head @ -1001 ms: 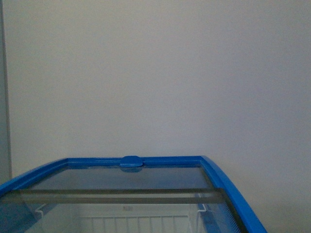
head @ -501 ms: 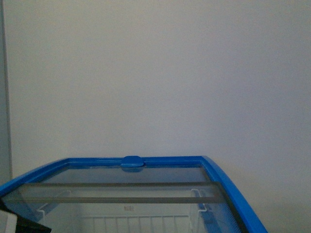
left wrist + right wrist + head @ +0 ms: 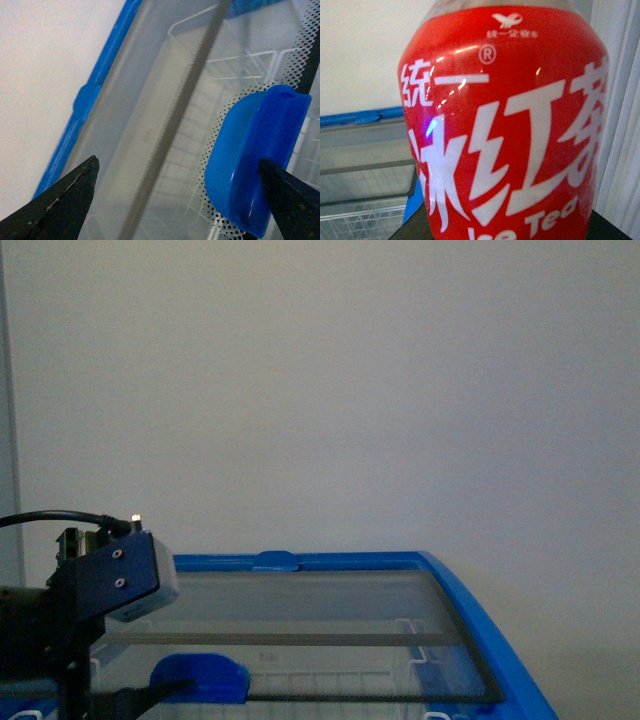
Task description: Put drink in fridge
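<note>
- The drink (image 3: 505, 125) fills nearly the whole right wrist view. I see a red label with big white characters and the words "Ice Tea" near the bottom edge.
- The right gripper (image 3: 502, 234) looks clamped on the drink. I only get dark finger parts at the lower left and lower right corners, tight against the bottle's sides.
- The drink is up in the air, outside the fridge (image 3: 350, 119). The fridge's blue rim and glass sit behind the bottle at the left of that frame.
- White wire baskets (image 3: 360, 220) show through the glass in the lower left corner there.
- In the front view the fridge takes the bottom of the frame, with its glass lid (image 3: 330, 605) inside the blue rim.
- A small blue handle (image 3: 274, 560) sits on the far rim at centre.
- A larger blue handle (image 3: 200, 677) sits on the glass at lower left.
- The left gripper (image 3: 177, 200) is spread wide over the glass, one dark finger in each lower corner of the left wrist view.
- One of its fingers (image 3: 290, 200) is right against the larger blue handle; the other is well apart from it.
- The left arm (image 3: 90, 610) shows at the lower left of the front view.
- A plain pale wall (image 3: 320, 390) is behind everything.
</note>
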`<state>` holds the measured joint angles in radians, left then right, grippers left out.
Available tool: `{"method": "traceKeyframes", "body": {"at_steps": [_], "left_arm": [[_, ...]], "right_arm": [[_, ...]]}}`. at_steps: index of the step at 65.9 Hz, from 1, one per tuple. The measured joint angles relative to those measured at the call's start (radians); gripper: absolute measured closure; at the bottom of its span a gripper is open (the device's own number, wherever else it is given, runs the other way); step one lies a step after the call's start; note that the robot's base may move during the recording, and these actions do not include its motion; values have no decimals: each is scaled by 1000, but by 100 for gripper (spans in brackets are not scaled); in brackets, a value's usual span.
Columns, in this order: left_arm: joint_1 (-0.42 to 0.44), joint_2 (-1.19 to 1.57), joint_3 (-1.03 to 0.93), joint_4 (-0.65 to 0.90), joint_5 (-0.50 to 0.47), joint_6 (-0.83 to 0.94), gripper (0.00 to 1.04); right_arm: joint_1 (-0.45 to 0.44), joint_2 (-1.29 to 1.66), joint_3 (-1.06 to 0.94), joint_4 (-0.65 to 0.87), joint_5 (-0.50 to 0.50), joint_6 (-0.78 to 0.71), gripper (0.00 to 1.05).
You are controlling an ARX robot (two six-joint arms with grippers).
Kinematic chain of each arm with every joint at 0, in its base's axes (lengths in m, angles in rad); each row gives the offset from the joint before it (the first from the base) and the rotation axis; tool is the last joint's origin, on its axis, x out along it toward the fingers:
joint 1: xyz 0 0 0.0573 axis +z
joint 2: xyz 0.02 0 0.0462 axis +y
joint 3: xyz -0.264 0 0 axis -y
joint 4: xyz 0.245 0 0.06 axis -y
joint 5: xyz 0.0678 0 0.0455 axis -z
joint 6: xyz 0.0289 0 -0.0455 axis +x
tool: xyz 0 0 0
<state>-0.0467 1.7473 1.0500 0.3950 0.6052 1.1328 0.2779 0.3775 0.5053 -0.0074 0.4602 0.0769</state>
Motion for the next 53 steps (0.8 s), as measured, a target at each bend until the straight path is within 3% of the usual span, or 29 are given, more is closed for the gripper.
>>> {"method": "traceKeyframes", "body": {"at_steps": [8, 17, 32, 40, 53], "left_arm": [[-21, 82, 130, 45, -73, -37, 8], [-35, 114, 179, 87, -98, -58, 8], [-55, 121, 207, 233, -240, -192, 8], [-56, -7, 85, 270, -414, -445, 8], [-41, -328, -179, 146, -538, -798, 8]], "right_arm": [[0, 0, 0, 0, 0, 0, 68], [0, 0, 0, 0, 0, 0, 68], [0, 0, 0, 0, 3, 0, 68], [0, 0, 0, 0, 0, 0, 68], [0, 0, 0, 0, 0, 0, 68]]}}
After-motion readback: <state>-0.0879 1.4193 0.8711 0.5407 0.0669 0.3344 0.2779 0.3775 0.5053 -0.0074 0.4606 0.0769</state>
